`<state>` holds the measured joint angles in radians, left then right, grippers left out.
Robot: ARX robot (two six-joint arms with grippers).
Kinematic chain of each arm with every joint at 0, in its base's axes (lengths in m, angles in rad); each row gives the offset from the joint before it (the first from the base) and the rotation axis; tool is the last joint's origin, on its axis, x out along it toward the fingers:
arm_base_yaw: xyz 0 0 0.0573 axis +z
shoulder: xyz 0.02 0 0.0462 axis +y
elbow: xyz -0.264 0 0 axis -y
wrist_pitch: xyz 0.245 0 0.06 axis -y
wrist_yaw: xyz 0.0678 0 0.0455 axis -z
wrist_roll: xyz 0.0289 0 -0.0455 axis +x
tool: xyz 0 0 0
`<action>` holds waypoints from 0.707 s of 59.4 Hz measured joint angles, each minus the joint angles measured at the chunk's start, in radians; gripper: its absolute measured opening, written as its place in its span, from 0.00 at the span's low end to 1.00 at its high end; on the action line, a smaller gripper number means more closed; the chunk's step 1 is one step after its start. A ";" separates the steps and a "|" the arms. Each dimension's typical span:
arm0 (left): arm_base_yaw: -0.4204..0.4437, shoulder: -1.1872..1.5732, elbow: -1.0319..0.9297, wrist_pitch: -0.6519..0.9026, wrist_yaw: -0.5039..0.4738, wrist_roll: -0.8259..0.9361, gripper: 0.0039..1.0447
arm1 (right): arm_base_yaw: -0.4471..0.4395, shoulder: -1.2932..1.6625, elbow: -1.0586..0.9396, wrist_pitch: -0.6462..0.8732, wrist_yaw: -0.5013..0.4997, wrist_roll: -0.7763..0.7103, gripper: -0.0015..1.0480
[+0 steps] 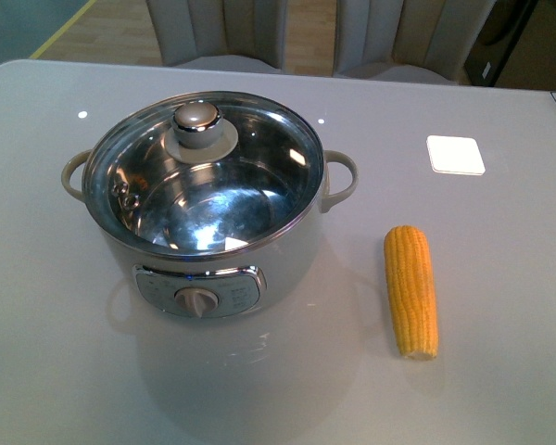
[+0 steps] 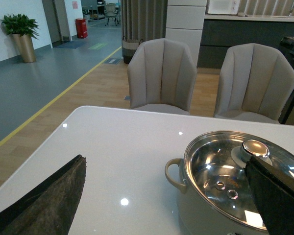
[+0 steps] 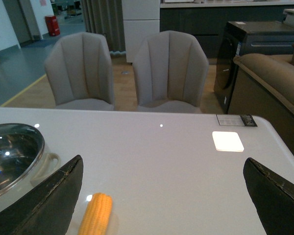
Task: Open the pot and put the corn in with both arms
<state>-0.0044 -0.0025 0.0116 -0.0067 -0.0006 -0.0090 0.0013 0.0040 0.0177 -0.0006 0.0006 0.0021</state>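
Note:
The cream-white pot [image 1: 213, 269] stands on the table with its glass lid [image 1: 204, 171] on; the lid knob [image 1: 196, 120] is grey and steel. A bare yellow corn cob [image 1: 412, 289] lies on the table to the right of the pot. Neither arm shows in the front view. My left gripper [image 2: 166, 196] is open, above the table beside the pot [image 2: 206, 205], one finger [image 2: 279, 196] in front of the lid. My right gripper [image 3: 164, 196] is open over bare table, with the corn [image 3: 95, 215] near one finger [image 3: 44, 200].
A white square coaster [image 1: 455, 154] lies at the far right of the table. Two grey chairs [image 2: 161, 73] stand behind the table's far edge. A brown sofa [image 3: 274, 83] is off to the right, and a small label card [image 3: 236, 120] lies near the far corner.

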 joint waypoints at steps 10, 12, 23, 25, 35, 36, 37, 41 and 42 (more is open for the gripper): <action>0.000 0.000 0.000 0.000 0.000 0.000 0.94 | 0.000 0.000 0.000 0.000 0.000 0.000 0.92; 0.000 0.000 0.000 0.000 0.000 0.000 0.94 | 0.000 0.000 0.000 0.000 0.000 0.000 0.92; 0.000 0.000 0.000 0.000 0.000 0.000 0.94 | 0.000 0.000 0.000 0.000 0.000 0.000 0.92; 0.000 0.000 0.000 0.000 0.000 0.000 0.94 | 0.000 0.000 0.000 0.000 0.000 0.000 0.92; 0.000 0.000 0.000 0.000 0.000 0.000 0.94 | 0.000 0.000 0.000 0.000 0.000 0.000 0.92; 0.000 0.000 0.000 0.000 0.000 0.000 0.94 | 0.000 0.000 0.000 0.000 0.000 0.000 0.92; 0.000 0.000 0.000 0.000 0.000 0.000 0.94 | 0.000 0.000 0.000 0.000 0.000 0.000 0.92; -0.040 0.053 0.040 -0.106 -0.133 -0.076 0.94 | 0.000 0.000 0.000 0.000 -0.001 0.000 0.92; -0.060 0.095 0.066 -0.151 -0.185 -0.108 0.94 | 0.000 0.000 0.000 0.000 -0.001 0.000 0.92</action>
<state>-0.0647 0.0925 0.0780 -0.1581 -0.1860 -0.1169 0.0013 0.0040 0.0177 -0.0006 -0.0002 0.0021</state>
